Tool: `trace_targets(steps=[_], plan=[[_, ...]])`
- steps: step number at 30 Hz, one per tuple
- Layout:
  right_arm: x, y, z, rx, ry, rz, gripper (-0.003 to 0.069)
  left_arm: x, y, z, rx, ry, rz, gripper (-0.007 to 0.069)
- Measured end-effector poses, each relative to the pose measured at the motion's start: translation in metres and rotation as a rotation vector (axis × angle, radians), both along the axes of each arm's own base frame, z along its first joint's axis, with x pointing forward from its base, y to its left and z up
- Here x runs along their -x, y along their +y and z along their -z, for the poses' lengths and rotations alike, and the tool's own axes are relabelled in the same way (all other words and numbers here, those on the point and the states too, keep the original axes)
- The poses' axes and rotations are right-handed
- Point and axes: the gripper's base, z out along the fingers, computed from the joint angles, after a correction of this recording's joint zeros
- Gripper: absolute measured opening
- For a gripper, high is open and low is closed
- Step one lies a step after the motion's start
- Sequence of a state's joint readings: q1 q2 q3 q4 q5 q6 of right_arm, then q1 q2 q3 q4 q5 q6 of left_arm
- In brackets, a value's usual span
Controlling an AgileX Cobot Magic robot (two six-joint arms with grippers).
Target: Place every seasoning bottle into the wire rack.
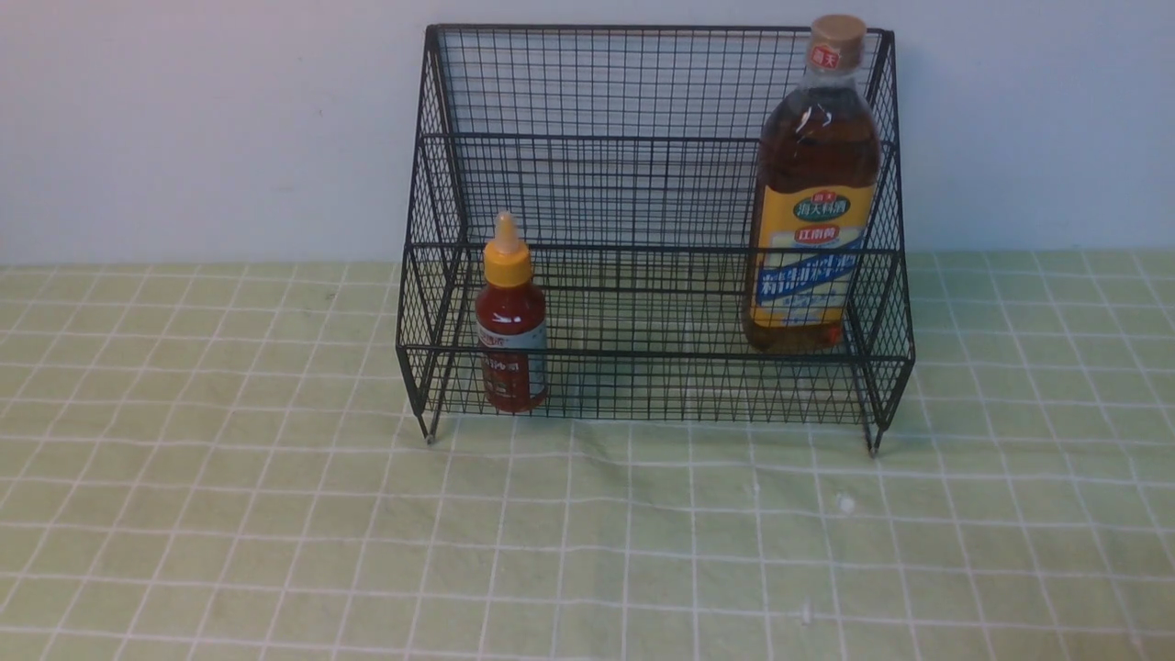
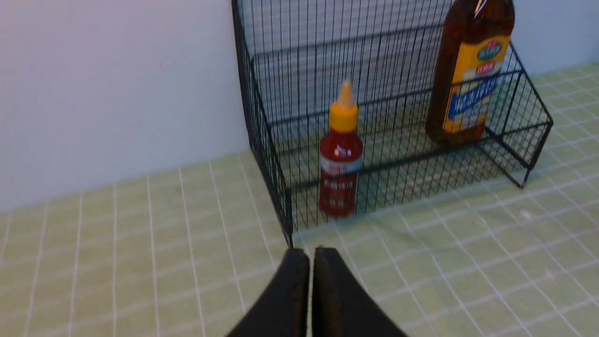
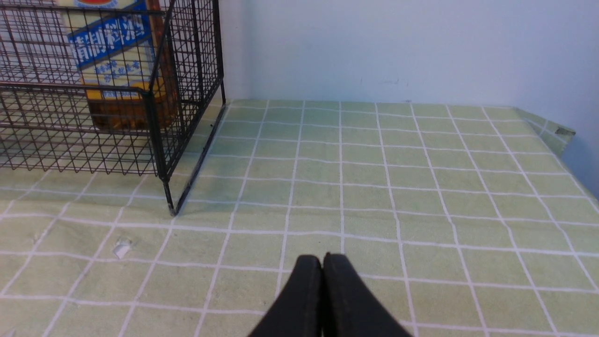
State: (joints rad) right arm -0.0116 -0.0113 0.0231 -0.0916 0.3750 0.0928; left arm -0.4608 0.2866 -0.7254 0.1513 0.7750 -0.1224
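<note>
Smooth matte-black tapered fingers point(image 2: 295, 290) on both wrists, rounded tips, no markings.

Front view: above the table, looking down toward the wall, whole rack point(image 1: 656, 229) centred at mid distance. Left wrist view: high, angled toward the rack's left end, closed left gripper point(image 2: 311, 255) at frame edge. Right wrist view: low, close beside the rack's right end, closed right gripper point(image 3: 323, 262) at frame edge. Shared by all three: rack, tall bottle point(image 1: 812, 193), green cloth point(image 1: 275, 514).
</note>
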Motion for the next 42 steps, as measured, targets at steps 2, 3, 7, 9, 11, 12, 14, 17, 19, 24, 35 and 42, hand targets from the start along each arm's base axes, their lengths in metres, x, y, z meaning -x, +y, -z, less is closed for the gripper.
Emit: trace_targets(steps=[2, 3, 7, 9, 11, 12, 14, 17, 19, 24, 35, 42], plan=[[0.000, 0.000, 0.000, 0.000, 0.000, 0.000, -0.0014, -0.004, -0.001, 0.019, 0.003, -0.061, -0.040, -0.0006], [0.000, 0.000, 0.000, 0.000, 0.000, 0.000, -0.0014, -0.005, -0.002, 0.025, 0.009, -0.079, -0.054, -0.0006], [0.000, 0.000, 0.000, 0.000, 0.000, 0.000, -0.0014, -0.011, 0.000, 0.083, 0.017, -0.086, -0.179, -0.0006], [0.000, 0.000, 0.000, 0.000, 0.000, 0.000, -0.0014, -0.012, 0.003, 0.113, 0.016, -0.079, -0.238, -0.0006], [0.000, 0.000, 0.000, -0.009, 0.000, 0.002, -0.0014, -0.013, 0.005, 0.143, 0.016, -0.043, -0.294, -0.0006], [0.000, 0.000, 0.000, -0.011, 0.000, 0.002, -0.0014, -0.014, 0.005, 0.154, 0.015, -0.014, -0.313, -0.0006], [0.000, 0.000, 0.000, -0.014, 0.000, 0.003, -0.0014, -0.016, 0.006, 0.175, 0.013, 0.045, -0.335, -0.0006], [0.000, 0.000, 0.000, -0.018, 0.000, 0.004, -0.0014, -0.017, 0.006, 0.192, 0.006, 0.096, -0.339, -0.0006], [0.000, 0.000, 0.000, -0.019, 0.001, 0.004, -0.0014, -0.017, 0.006, 0.193, 0.003, 0.093, -0.339, -0.0006], [0.000, 0.000, 0.000, -0.022, 0.001, 0.005, -0.0014, -0.018, 0.005, 0.192, -0.053, 0.067, -0.309, -0.0006], [0.000, 0.000, 0.000, -0.022, 0.001, 0.005, -0.0014, -0.018, 0.003, 0.192, -0.063, 0.060, -0.285, -0.0006], [0.000, 0.000, 0.000, -0.022, 0.001, 0.005, -0.0014, -0.018, 0.003, 0.192, -0.063, 0.060, -0.285, -0.0006]])
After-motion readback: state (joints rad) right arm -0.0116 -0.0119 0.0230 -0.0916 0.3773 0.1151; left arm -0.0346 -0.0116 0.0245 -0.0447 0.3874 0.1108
